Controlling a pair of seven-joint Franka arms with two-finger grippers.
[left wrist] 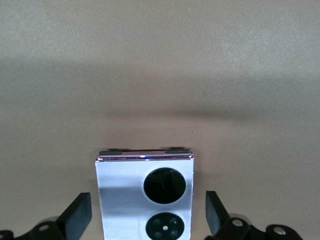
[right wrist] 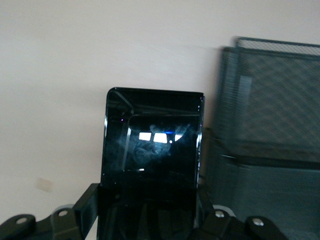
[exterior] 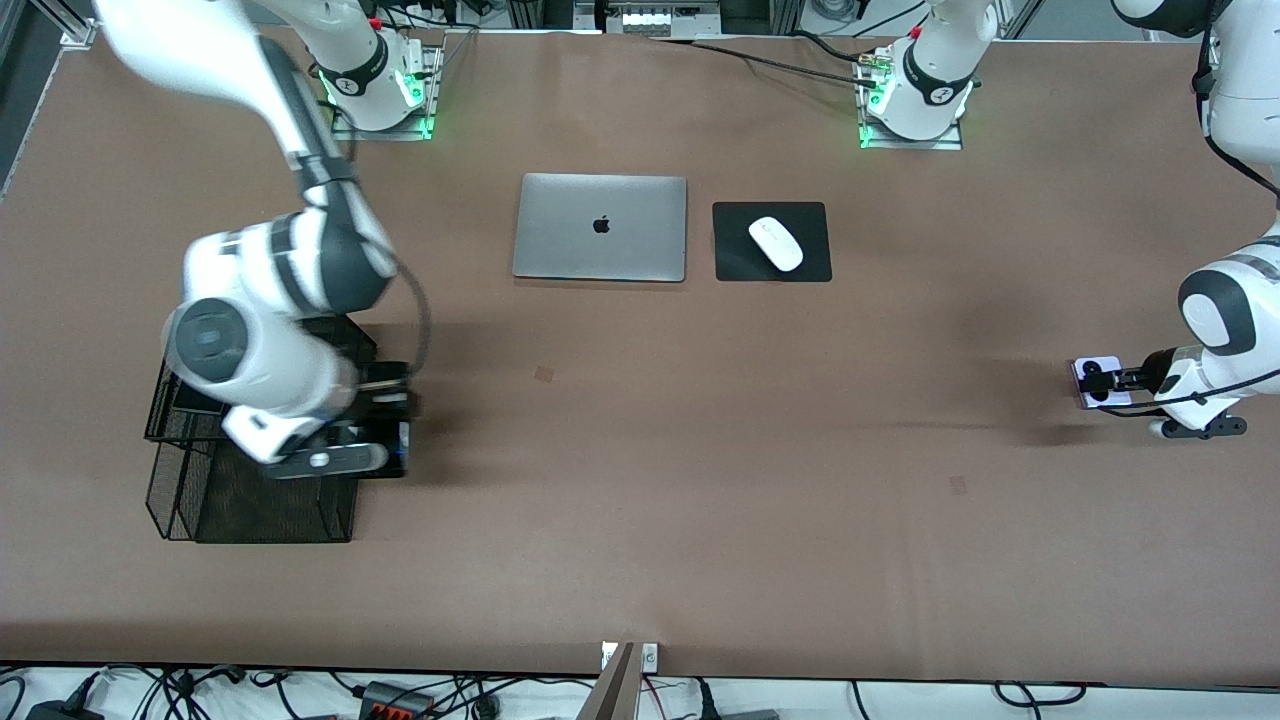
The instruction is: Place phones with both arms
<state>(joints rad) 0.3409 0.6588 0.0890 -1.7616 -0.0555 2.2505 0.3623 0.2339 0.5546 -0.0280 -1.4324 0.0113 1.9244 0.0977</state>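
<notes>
Left gripper (exterior: 1100,381): low over the table at the left arm's end, fingers spread wide to either side of the lavender phone and not touching it. In the left wrist view, a gap of bare table shows between each finger (left wrist: 77,216) and the phone's edges.

Lavender phone (exterior: 1098,382): flat on the table (exterior: 640,520) between the open fingers, back up, two black camera circles showing. The left wrist view (left wrist: 144,192) shows it squarish, with a shiny edge.

Right gripper (exterior: 395,425): beside the mesh tray at the right arm's end, clenched on the black phone. The right wrist view (right wrist: 150,210) shows the fingers pressed against the phone's two long edges.

Black phone (right wrist: 152,137): held in the right gripper, glossy face reflecting lights, sticking out past the fingertips. From the front it is mostly hidden by the wrist, but it is lifted clear of the table.

Mesh tray (exterior: 250,490): black wire, stepped, at the right arm's end; its wall stands close beside the black phone in the right wrist view (right wrist: 270,120).

Laptop (exterior: 600,227): silver, closed, mid-table, nearer the bases than the phones.

Mouse (exterior: 775,243): white, on a black pad (exterior: 735,262) just beside the laptop, toward the left arm's end.
</notes>
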